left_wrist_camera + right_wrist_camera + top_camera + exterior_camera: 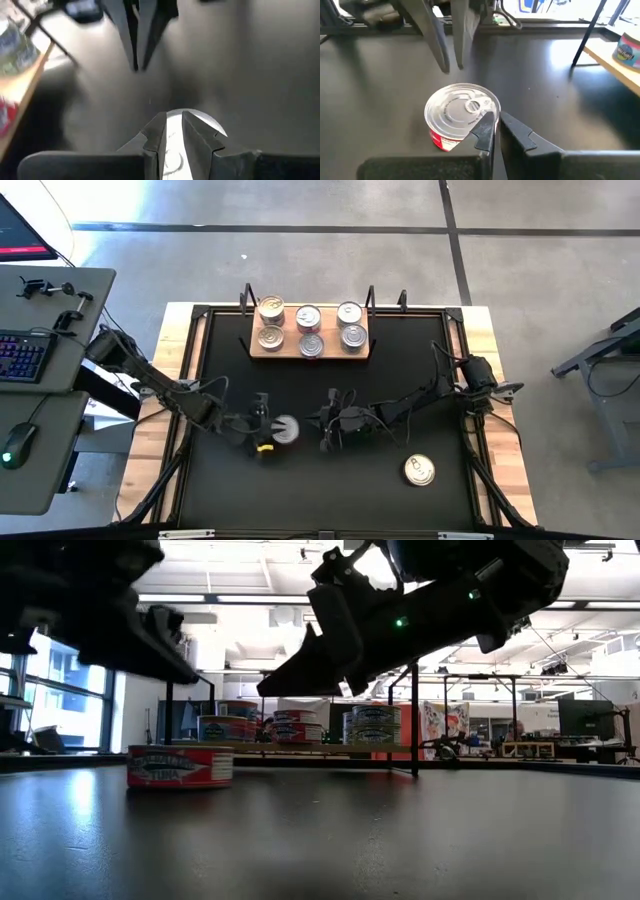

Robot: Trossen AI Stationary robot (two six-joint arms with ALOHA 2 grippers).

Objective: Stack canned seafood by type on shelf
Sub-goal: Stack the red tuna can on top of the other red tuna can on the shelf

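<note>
A red-labelled tin (460,117) with a silver pull-tab lid stands on its base on the black mat (400,380), near the middle (285,430). My left gripper (173,117) hovers just above it on its left side (266,423), fingers a narrow gap apart with nothing between them. My right gripper (497,117) is nearly shut and hangs above the mat just right of the tin (324,423), pointing at it. The wooden shelf (330,353) at the far edge carries several tins (309,317) in two rows.
A gold-lidded tin (419,470) stands alone on the mat at the near right. Thin black posts (414,720) rise at the shelf's ends. A side desk with a keyboard (22,355) and a mouse (15,445) stands left of the table.
</note>
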